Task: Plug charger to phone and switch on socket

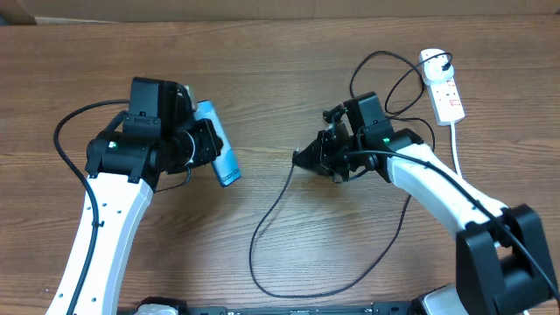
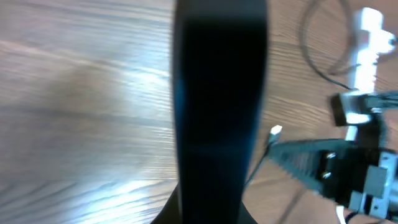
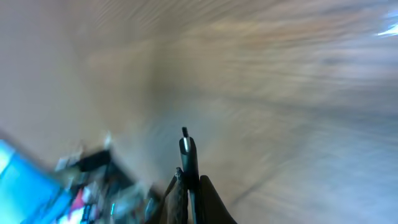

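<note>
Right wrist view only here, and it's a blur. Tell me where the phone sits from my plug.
Observer: Overhead, the phone is gripped in the left fingers, left of the plug, with a gap of table between them.
Operator: Now give me the socket.
Observer: The socket lies at the far right, beyond the right arm, with its white cord running back behind that arm.
Operator: Describe the cable's slack.
Observer: The charger cable drops from the right fingers in a wide loop toward the near edge, then curves back under the right arm.
</note>
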